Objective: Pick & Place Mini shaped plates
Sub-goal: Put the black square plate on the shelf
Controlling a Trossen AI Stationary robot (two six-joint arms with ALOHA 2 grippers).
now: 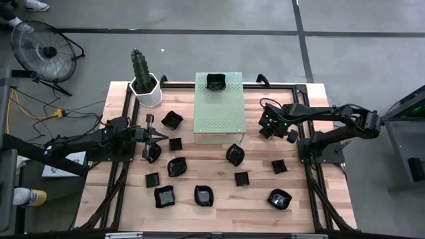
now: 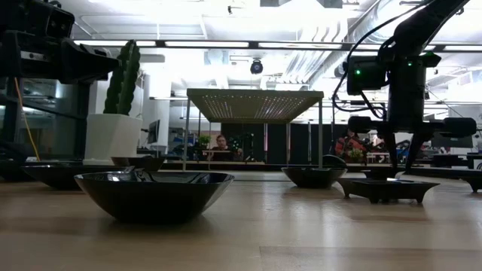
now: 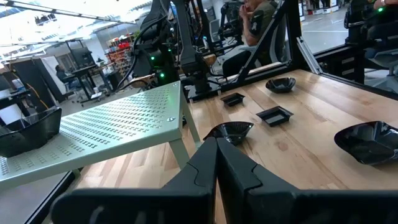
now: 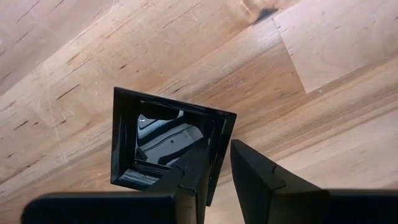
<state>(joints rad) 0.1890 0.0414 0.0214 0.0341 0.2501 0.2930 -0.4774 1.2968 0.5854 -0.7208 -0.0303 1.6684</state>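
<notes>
A small square black plate point(image 4: 171, 146) lies flat on the wooden tabletop point(image 4: 323, 50), to the right of the pale green perforated block point(image 1: 220, 109), and the right tool point(image 4: 219, 165) is directly above it. In the right wrist view one dark finger stands inside the plate and the other outside it, so the plate's edge wall is between the two fingers; they are only a little apart, but I cannot tell if they already press the wall, and the plate is not lifted. In the low view this same plate point(image 2: 386, 189) rests on the tabletop under the right arm. One more black plate point(image 1: 215, 81) sits on top of the green block, at its far edge. The other mini plates, square ones and round or wavy ones, are spread over the tabletop in front of the block and at both its sides. The left tool point(image 1: 159, 136) is fully closed and holds nothing, pointing toward the block from the left. A white hexagonal pot with a cactus point(image 1: 145, 86) stands at the far left corner.
</notes>
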